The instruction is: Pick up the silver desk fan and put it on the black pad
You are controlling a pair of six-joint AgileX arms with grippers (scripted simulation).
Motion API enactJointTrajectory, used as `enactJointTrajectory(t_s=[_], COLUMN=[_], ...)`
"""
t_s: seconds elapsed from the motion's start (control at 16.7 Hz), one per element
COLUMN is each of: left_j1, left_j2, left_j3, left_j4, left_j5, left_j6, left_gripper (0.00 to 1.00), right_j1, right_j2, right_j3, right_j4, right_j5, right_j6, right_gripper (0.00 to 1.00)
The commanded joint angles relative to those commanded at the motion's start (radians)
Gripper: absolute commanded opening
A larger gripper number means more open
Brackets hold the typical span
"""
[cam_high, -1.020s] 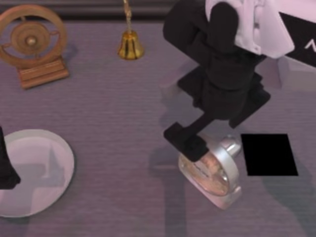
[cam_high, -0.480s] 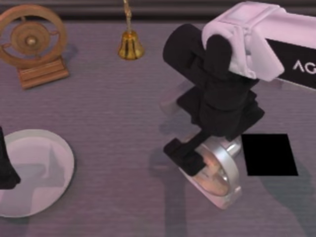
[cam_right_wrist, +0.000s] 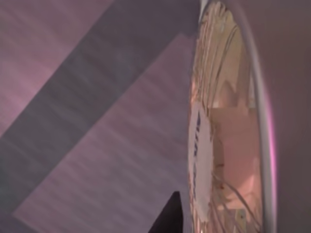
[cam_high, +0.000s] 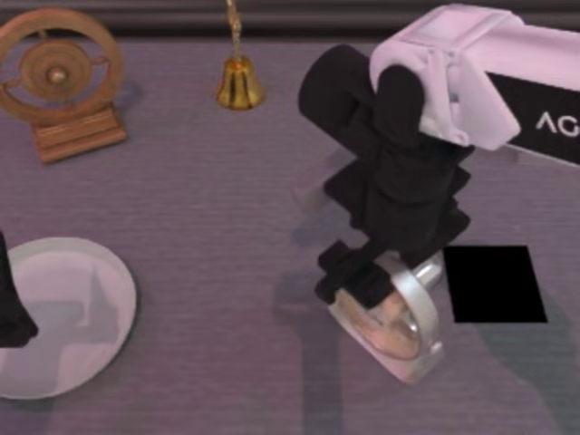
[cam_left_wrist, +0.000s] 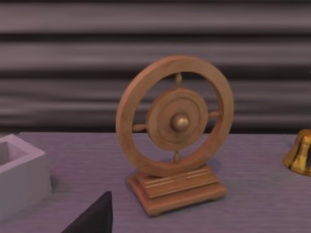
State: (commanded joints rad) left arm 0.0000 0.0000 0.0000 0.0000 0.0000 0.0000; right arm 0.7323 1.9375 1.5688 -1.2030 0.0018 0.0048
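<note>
Silver desk fan [cam_high: 405,319] under right end effector [cam_high: 370,276]

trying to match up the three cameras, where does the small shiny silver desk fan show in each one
Top view: the small shiny silver desk fan sits right of centre, just left of the flat black pad, with the right claw over its ring.
Left wrist view: not in it.
Right wrist view: its silver ring and tan-pink blades fill that picture's right side, seen very close.
Shared landmark: the purple tabletop.
</note>
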Motion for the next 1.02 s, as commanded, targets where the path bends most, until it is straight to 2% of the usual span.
enactJointTrajectory(t_s=[0.3, 1.02], left_j1=[0.000, 0.000], left_j2=[0.000, 0.000], left_j3=[0.000, 0.000], left_j4=[0.000, 0.000], left_j5=[0.000, 0.000], left_j6=[0.000, 0.000], left_gripper=[1.00, 1.00], right_j1=[0.000, 0.001], right_j2=[0.000, 0.000], right_j3=[0.000, 0.042], right_j4=[0.000, -0.043], right_j5=[0.000, 0.000], right_j6=[0.000, 0.000], right_gripper=[0.02, 0.00])
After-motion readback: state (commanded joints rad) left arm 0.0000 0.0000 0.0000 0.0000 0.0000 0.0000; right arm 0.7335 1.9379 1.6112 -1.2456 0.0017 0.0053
